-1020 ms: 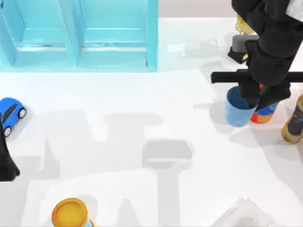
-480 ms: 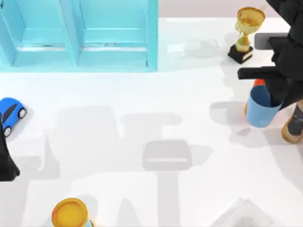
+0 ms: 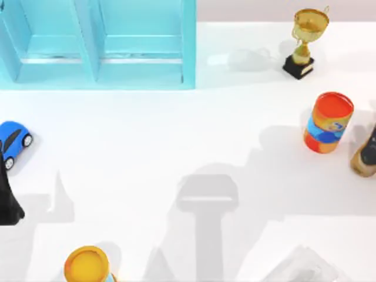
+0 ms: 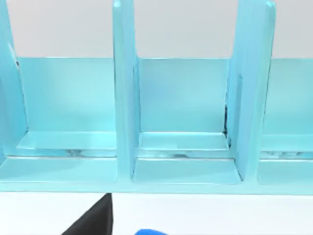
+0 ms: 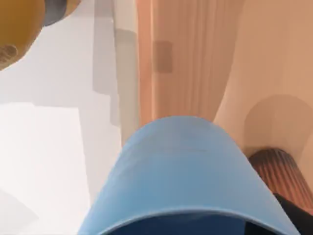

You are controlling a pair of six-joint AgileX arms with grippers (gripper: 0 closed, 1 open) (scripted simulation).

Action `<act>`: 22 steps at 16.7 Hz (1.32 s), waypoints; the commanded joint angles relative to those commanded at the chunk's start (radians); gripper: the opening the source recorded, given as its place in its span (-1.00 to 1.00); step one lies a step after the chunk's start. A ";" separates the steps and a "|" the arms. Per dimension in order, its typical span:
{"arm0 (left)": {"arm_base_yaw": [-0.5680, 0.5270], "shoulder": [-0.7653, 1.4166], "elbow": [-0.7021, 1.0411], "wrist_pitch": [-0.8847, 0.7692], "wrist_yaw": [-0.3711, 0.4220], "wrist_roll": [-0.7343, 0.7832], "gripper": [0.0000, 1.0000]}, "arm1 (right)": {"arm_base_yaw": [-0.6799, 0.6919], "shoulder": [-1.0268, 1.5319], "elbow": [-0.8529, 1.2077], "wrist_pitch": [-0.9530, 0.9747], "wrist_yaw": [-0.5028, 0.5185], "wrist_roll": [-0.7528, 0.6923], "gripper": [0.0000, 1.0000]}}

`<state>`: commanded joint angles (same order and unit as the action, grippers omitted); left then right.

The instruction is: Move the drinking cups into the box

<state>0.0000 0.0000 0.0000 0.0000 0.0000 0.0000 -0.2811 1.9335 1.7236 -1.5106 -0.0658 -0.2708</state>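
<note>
Since a second ago the right arm and the blue cup point(image 5: 186, 176) have gone from over the right side of the surface point(image 3: 176, 135). The orange-and-blue canister point(image 3: 328, 122), half covered before, is now seen whole; the trophy point(image 3: 305, 41) and the brown bottle point(image 3: 367, 155) are unmoved. In the right wrist view the blue cup hangs close under the camera over tan walls, judged to be the box point(image 5: 195, 58). The ribbed maroon cup point(image 5: 271, 169) is seen just beyond it, apparently already inside the box. The right claw's grip is not directly seen; from the cup riding off the surface with the arm it is judged closed on the blue cup. So the carry looks nearly done; lowering and release are judged to be what remains, with care not to knock the maroon cup. The left arm point(image 3: 7, 202) is parked at the left edge by the toy car point(image 3: 13, 140), facing the teal rack point(image 4: 124, 98); its claw's state cannot be told.
</note>
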 joint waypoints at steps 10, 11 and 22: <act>0.000 0.000 0.000 0.000 0.000 0.000 1.00 | -0.267 -0.015 0.070 0.060 0.036 -0.262 -1.00; 0.000 0.000 0.000 0.000 0.000 0.000 1.00 | -0.264 -0.012 0.067 0.059 0.037 -0.261 -1.00; 0.000 0.000 0.000 0.000 0.000 0.000 1.00 | -0.240 -0.030 -0.197 0.313 0.035 -0.236 -1.00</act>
<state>0.0000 0.0000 0.0000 0.0000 0.0000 0.0000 -0.5215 1.9036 1.5270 -1.1976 -0.0304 -0.5063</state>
